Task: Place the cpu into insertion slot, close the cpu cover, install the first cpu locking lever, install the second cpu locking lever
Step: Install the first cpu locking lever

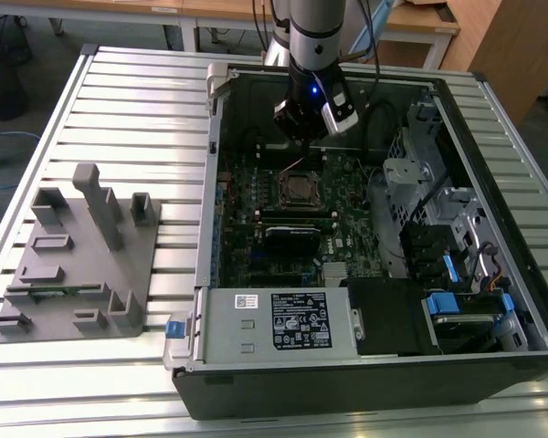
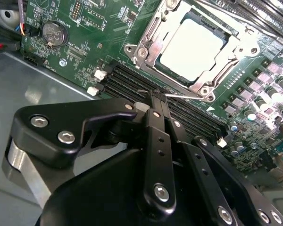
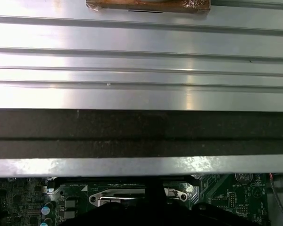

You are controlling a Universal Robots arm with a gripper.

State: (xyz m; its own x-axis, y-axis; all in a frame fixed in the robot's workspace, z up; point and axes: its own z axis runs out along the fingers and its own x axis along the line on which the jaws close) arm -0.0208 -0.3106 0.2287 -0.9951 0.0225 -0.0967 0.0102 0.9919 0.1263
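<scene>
The cpu (image 2: 193,42) lies flat in the insertion slot (image 1: 301,188), its pale silver top showing through the square cut-out of the cpu cover (image 2: 148,44). The cover is folded down over it. My gripper (image 2: 153,94) hangs just above the board beside the socket, over the memory slots, with its black fingers pressed together. A thin metal locking lever (image 2: 184,96) runs from right beside the fingertips along the socket's edge; whether it is pinched I cannot tell. In the exterior view the gripper (image 1: 299,139) sits over the far side of the socket.
Long black memory slots (image 2: 122,77) run under the gripper, and a coin battery (image 2: 54,34) sits nearby. The grey power supply (image 1: 274,319) and drive cage (image 1: 438,246) fill the case's near and right sides. A grey fixture block (image 1: 78,255) stands on the slatted table at the exterior view's left.
</scene>
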